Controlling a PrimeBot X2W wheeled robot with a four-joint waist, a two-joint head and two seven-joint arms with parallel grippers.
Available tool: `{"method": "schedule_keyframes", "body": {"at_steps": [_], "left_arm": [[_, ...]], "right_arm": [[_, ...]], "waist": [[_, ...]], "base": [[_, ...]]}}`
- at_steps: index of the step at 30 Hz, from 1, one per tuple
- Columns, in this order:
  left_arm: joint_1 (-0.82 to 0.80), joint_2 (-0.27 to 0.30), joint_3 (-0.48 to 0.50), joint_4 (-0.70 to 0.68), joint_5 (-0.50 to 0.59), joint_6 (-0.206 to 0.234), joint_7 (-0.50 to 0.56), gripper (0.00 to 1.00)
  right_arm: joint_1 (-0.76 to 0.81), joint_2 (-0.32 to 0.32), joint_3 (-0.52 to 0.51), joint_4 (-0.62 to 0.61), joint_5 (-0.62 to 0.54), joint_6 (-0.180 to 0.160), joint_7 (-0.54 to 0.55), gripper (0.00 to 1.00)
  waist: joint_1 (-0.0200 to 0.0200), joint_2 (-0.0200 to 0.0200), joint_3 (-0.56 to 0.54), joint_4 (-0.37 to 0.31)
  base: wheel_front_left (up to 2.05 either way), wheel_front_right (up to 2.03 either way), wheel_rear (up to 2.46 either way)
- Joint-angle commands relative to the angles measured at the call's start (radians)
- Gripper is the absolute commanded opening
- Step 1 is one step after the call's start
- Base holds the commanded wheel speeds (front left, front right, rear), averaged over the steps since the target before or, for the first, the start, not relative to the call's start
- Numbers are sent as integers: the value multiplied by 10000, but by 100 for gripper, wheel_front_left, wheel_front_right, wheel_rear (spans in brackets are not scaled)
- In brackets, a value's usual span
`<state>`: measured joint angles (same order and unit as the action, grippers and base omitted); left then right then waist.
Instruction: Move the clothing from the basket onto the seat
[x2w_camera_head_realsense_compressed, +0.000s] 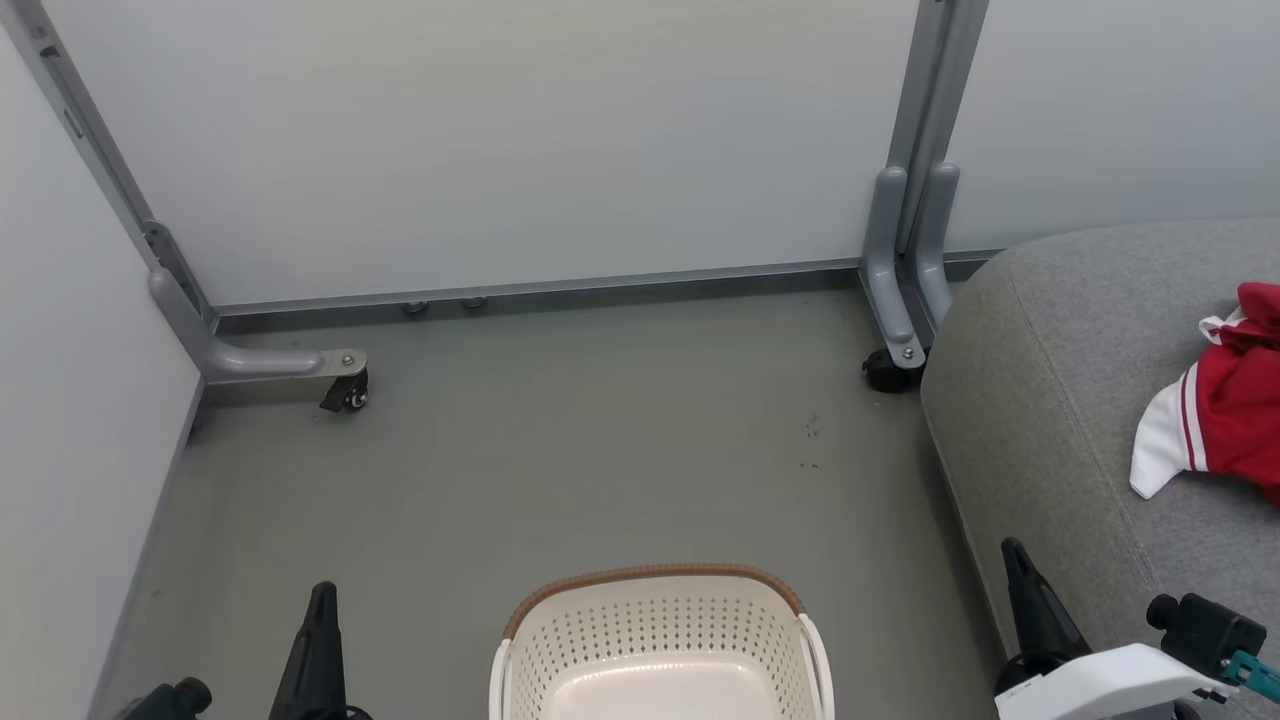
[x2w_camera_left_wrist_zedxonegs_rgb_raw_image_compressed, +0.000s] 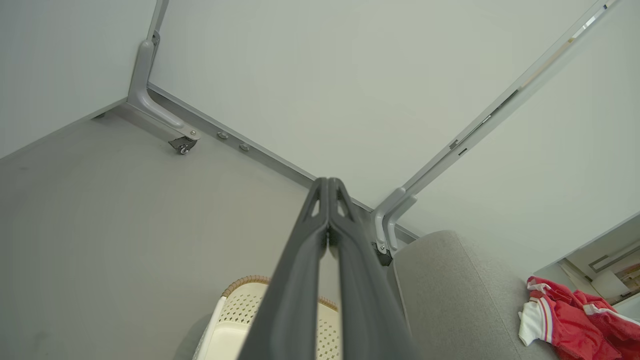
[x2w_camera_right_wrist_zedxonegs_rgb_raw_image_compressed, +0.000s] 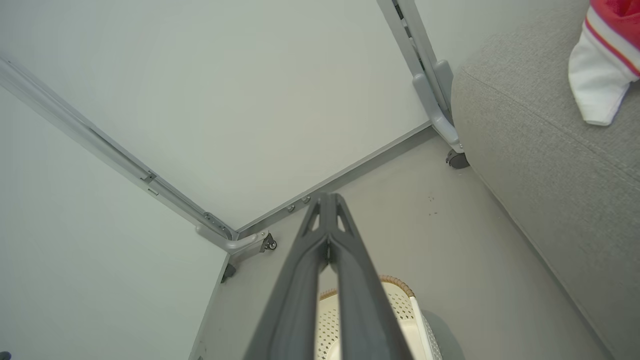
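On the seat (x2w_camera_head_realsense_compressed: 1050, 400), far right, lies the clothing (x2w_camera_head_realsense_compressed: 1235, 420); left gripper (x2w_camera_head_realsense_compressed: 321, 592) and right gripper (x2w_camera_head_realsense_compressed: 1012, 548) are closed tight, empty.

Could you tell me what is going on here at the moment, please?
A two-armed robot is working on laundry. The red and white clothing lies on the grey seat at the right. The visible part of the cream basket, on the floor before the robot, looks empty. The left gripper and right gripper hang either side of the basket, fingers shut, holding nothing.
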<state>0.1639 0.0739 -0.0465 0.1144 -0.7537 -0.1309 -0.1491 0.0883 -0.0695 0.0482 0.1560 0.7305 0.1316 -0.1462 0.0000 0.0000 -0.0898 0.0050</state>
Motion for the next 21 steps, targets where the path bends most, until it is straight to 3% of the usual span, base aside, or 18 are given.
{"method": "schedule_keyframes", "body": {"at_steps": [1,21], "left_arm": [[-371,83,67,-53,-419,3,80,0],[-1077,145,336,312,-2987,3,684,0]], "right_arm": [[-297,-71,-73,-61,427,-3,86,0],[-797,-127,-364,200,3042,-6,698,0]], "waist": [[0,0,18,-1],[0,0,218,-12]], "base": [[0,0,0],[0,0,0]]}}
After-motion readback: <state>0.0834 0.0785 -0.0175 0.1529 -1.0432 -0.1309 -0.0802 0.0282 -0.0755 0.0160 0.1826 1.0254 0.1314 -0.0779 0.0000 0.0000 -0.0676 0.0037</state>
